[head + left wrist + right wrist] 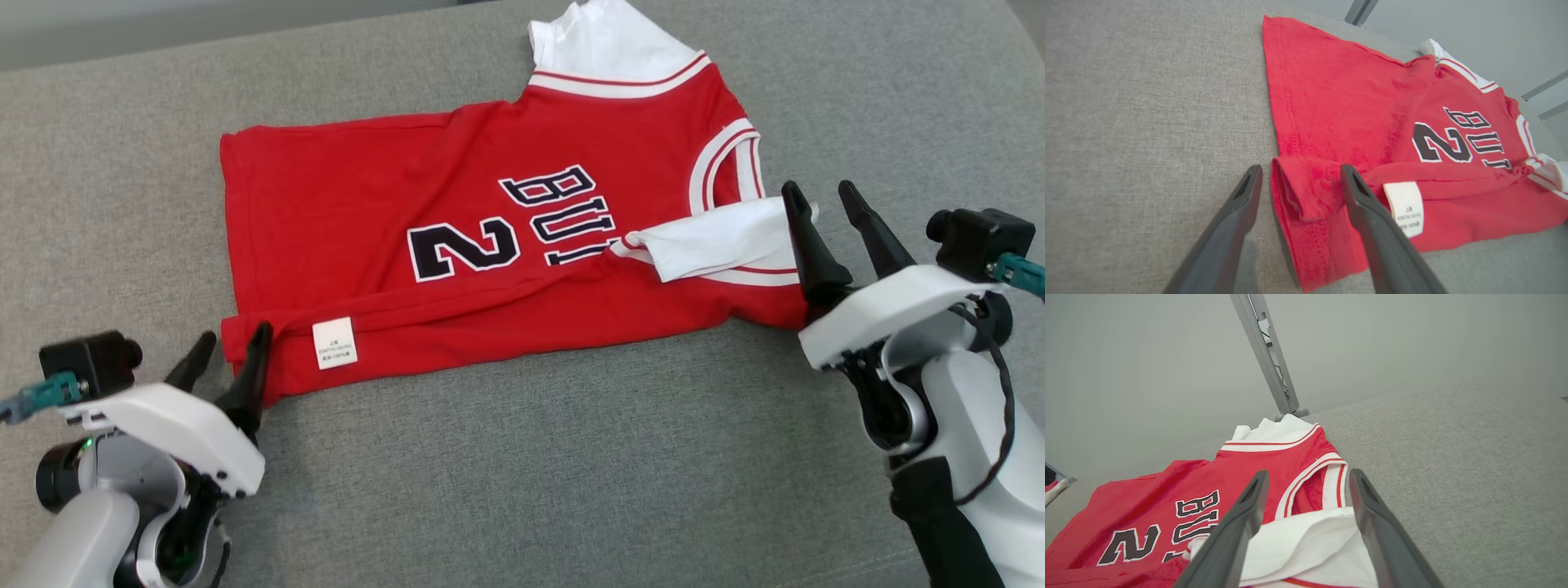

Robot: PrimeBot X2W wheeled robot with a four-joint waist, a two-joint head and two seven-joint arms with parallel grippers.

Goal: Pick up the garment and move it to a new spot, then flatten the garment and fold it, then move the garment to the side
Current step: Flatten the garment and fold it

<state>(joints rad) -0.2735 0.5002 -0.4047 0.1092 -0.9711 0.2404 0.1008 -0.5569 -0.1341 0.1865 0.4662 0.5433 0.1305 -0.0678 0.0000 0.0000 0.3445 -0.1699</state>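
On the bench your garment lies flat, near edge folded; left hand and right hand released; more folding and the side move look pending.

The red jersey lay flat on grey upholstery, hem at 9 o'clock and collar at 3 o'clock. Its 6 o'clock edge was folded over the front, baring a white care label. One white sleeve stuck out at 12 o'clock; the other sleeve lay folded across the chest.
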